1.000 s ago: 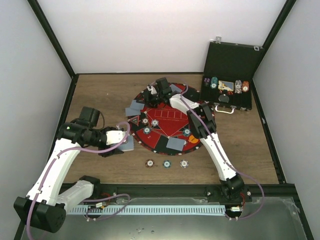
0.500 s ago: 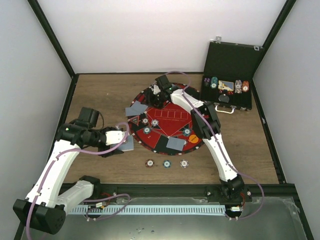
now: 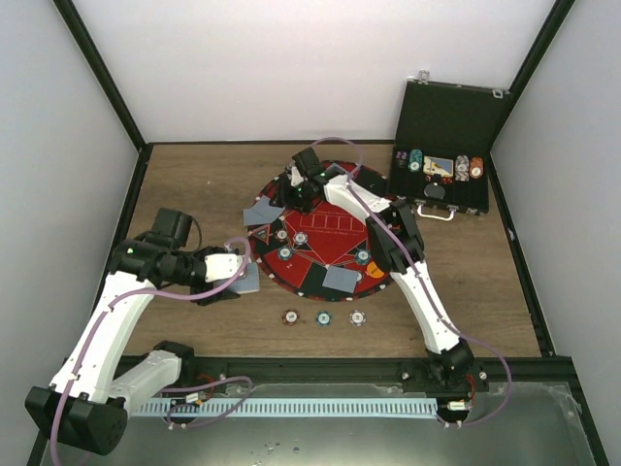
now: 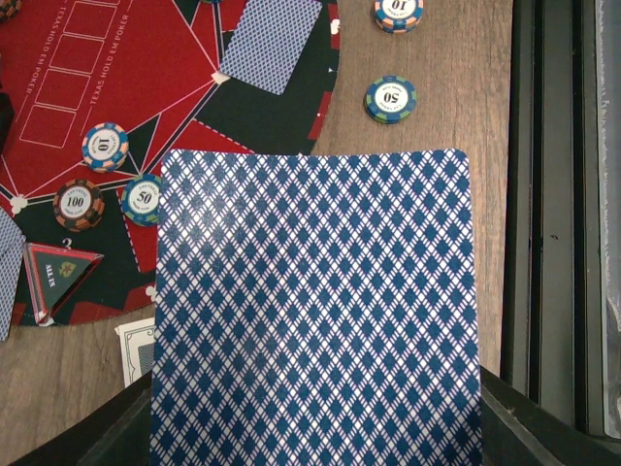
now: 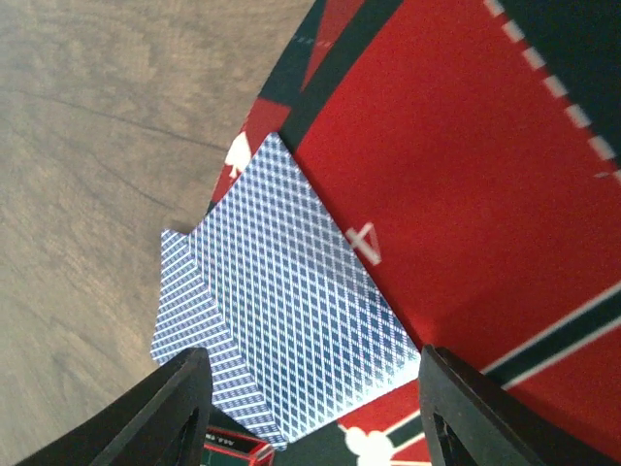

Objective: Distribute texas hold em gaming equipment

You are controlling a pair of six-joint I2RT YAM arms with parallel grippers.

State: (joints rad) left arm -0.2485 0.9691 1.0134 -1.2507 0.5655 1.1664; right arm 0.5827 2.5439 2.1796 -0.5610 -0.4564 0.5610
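Observation:
My left gripper (image 3: 239,277) is shut on a deck of blue-backed playing cards (image 4: 315,311) that fills the left wrist view, held just off the near-left edge of the round red-and-black mat (image 3: 330,225). My right gripper (image 3: 302,190) is open over the mat's far-left edge. Two overlapping cards (image 5: 291,340) lie flat between its fingers (image 5: 179,413), half on the mat (image 5: 466,175). More cards lie at the mat's far and near edge (image 3: 342,280). Several striped chips (image 3: 301,238) sit on the mat. Three chips (image 3: 323,317) line up on the wood in front.
A black hinged case (image 3: 441,180) stands open at the back right, holding chips and cards. The left wrist view shows chips on the mat (image 4: 105,146), chips on the wood (image 4: 390,98) and the table's black front rail (image 4: 553,194). Black frame posts bound the table.
My right gripper has shifted a little along the mat's far edge, and its cable loop has risen. My left arm and its deck have hardly moved.

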